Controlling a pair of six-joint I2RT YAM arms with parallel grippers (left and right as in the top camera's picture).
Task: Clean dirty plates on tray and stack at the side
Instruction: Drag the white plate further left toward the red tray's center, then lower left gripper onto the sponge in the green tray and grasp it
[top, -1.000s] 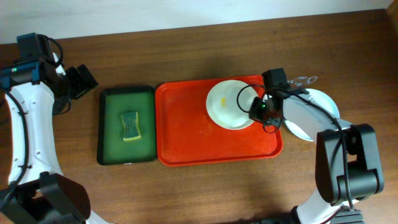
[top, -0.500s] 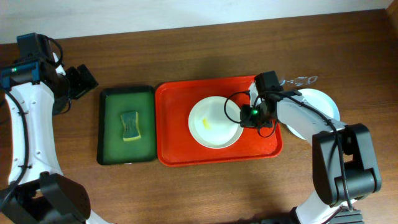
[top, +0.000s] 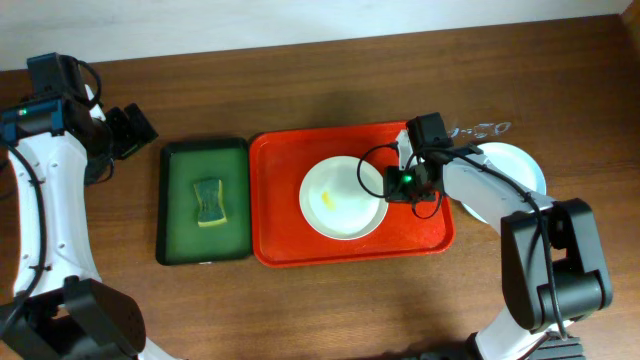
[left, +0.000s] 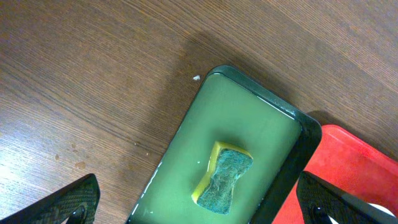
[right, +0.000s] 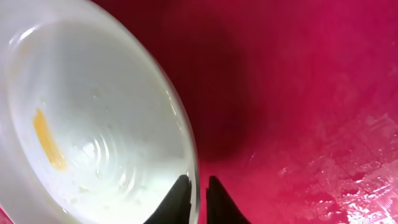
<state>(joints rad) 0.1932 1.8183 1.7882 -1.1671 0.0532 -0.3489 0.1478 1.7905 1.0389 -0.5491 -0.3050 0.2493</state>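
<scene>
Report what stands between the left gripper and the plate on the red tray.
Only the dark green tray holding the sponge lies between the left gripper and the plate; both sit low, so passing above looks clear.

Holds the left arm (top: 45, 190) off at the left side, left gripper (left: 202, 202) spread wide. Reaches the right arm (top: 480, 185) inward and low, right gripper (right: 198, 196) pointing down, its 2 fingers (right: 179, 194) parted by a narrow gap.
</scene>
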